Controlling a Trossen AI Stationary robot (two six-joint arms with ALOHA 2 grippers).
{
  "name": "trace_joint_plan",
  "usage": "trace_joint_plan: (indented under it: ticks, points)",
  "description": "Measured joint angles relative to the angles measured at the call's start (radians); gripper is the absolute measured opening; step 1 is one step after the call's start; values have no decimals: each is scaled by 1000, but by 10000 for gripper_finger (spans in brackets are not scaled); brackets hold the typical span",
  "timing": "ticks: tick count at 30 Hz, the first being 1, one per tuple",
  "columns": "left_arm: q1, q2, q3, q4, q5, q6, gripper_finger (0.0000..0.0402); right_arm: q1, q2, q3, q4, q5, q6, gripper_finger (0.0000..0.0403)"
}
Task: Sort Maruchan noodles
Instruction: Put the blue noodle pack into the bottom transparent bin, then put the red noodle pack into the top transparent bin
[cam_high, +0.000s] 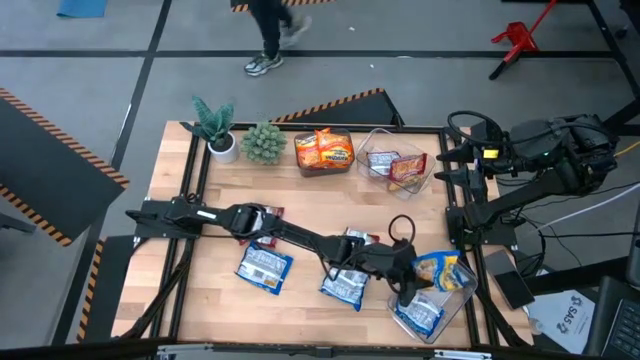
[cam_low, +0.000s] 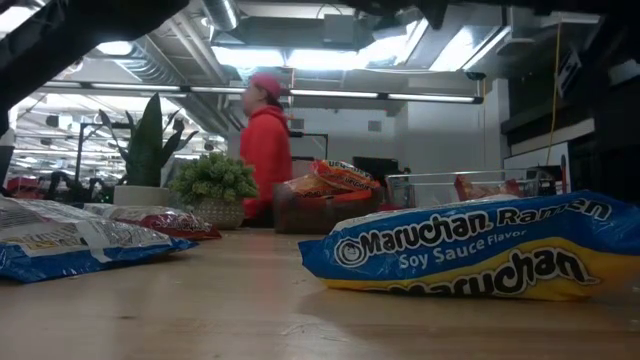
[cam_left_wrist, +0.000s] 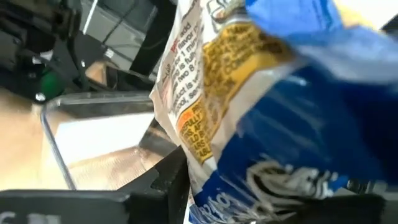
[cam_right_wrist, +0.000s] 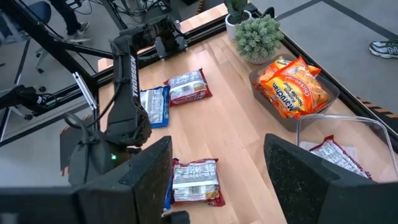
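Left end effector (cam_high: 418, 277) clamped on blue-and-yellow Maruchan packet (cam_high: 441, 271), held over clear bin (cam_high: 470, 295) at table's near right corner, w/ another blue packet (cam_high: 417, 315) already inside. Step, prob.: dropping blue into its bin. Next: lower, release, then fetch loose blue packets (cam_high: 264, 266) mid-table (cam_high: 300, 200). Right end effector (cam_right_wrist: 217, 171) parked open above table's far right edge.

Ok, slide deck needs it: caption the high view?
Left gripper holds a blue noodle packet over the near-right clear bin; right arm parked.
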Motion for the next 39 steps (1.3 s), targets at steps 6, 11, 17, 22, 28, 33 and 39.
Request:
trace_joint_plan:
  ticks: [6,11,17,22,28,33,39]
  points:
    - [8,10,0,5,37,14,181,0,0,0,0,0,0,237]
    - [25,16,-1,-12,61,14,211,0,0,0,-1,-2,0,237]
    - [47,15,-1,18,47,35,244,0,0,0,-2,-2,0,237]
    - [90,12,8,4,149,1,249,0,0,0,-16,-2,-1,237]
    - [177,-73,9,-97,609,-37,246,0,-2,-71,-24,5,-3,237]
    - [250,-244,10,-674,816,203,245,0,-2,-164,-20,-55,-1,237]
    - [228,-484,10,-1381,540,564,245,0,-2,-266,38,-66,-5,237]
